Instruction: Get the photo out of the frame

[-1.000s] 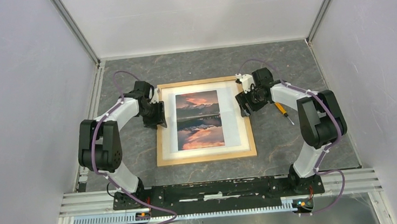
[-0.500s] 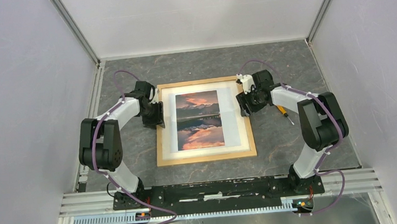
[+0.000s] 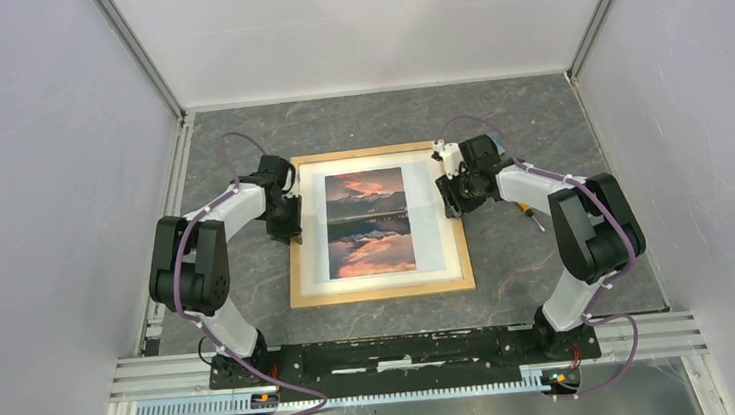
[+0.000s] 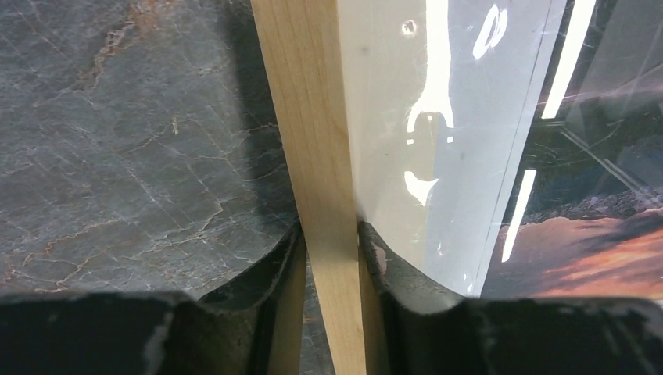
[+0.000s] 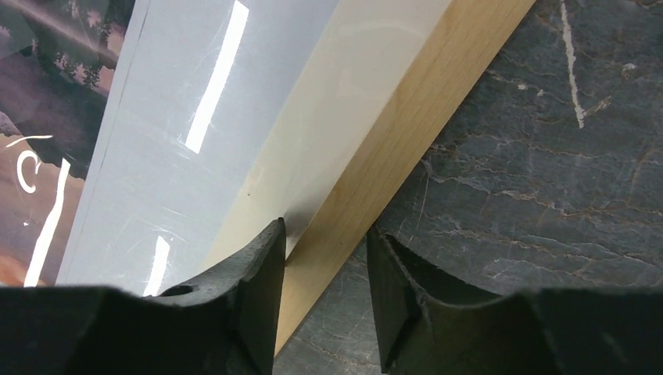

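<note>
The dark marbled table point(image 3: 356, 123) carries a frame point(image 3: 381, 293) lying flat at its centre. A small orange-handled screwdriver point(image 3: 533, 216) lies at the frame's 3 o'clock.

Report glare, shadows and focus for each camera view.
Top external: soft, even light, the photo reads clearly with no strong glare. Left wrist: bright strip-light reflections streak the glass, and the frame throws a dark shadow onto the tabletop. Right wrist: similar white streaks wash over the glass, while the wood rim and stone stay sharp.

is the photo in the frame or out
in: the photo lies flat under the glass, with the frame closed around all four sides
</note>
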Available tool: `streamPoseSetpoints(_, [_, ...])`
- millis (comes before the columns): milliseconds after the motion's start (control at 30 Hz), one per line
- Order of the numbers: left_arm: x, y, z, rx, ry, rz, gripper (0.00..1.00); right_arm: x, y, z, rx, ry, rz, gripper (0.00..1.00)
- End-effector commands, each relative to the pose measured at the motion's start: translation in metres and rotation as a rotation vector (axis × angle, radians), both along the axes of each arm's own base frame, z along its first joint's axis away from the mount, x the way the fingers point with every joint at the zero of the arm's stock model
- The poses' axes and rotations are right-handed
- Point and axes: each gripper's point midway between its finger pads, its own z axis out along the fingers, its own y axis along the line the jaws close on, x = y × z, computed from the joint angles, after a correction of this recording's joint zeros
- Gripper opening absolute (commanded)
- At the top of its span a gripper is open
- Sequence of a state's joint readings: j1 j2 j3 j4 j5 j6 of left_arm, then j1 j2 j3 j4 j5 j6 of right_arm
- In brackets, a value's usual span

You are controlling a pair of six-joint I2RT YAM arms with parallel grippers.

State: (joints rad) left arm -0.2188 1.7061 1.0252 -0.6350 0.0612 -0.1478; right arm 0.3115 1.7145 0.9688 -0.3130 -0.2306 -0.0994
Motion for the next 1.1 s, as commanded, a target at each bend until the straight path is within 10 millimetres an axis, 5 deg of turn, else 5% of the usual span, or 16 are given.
streamPoseSetpoints(0, [0.016, -0.018, 0.013, -0.052, -0.068, -0.038, 0.30, -0.027, -0.001, -0.016, -0.012, 0.129, -0.010, 0.44])
streamPoseSetpoints(233, [0.017, -0.021, 0.033, -0.067, -0.083, -0.031, 0.05, -0.027, 0.003, -0.001, 0.016, 0.117, -0.008, 0.15])
streamPoseSetpoints(333, [0.018, -0.022, 0.042, -0.075, -0.078, -0.021, 0.02, -0.024, 0.003, 0.007, 0.015, 0.113, -0.014, 0.01])
streamPoseSetpoints(800, [0.028, -0.024, 0.045, -0.079, -0.038, -0.001, 0.02, -0.006, -0.001, 0.031, 0.034, 0.088, -0.060, 0.00])
streamPoseSetpoints(1067, [0.038, -0.022, 0.030, -0.056, -0.035, -0.001, 0.02, 0.000, -0.002, 0.016, 0.018, 0.077, -0.063, 0.00])
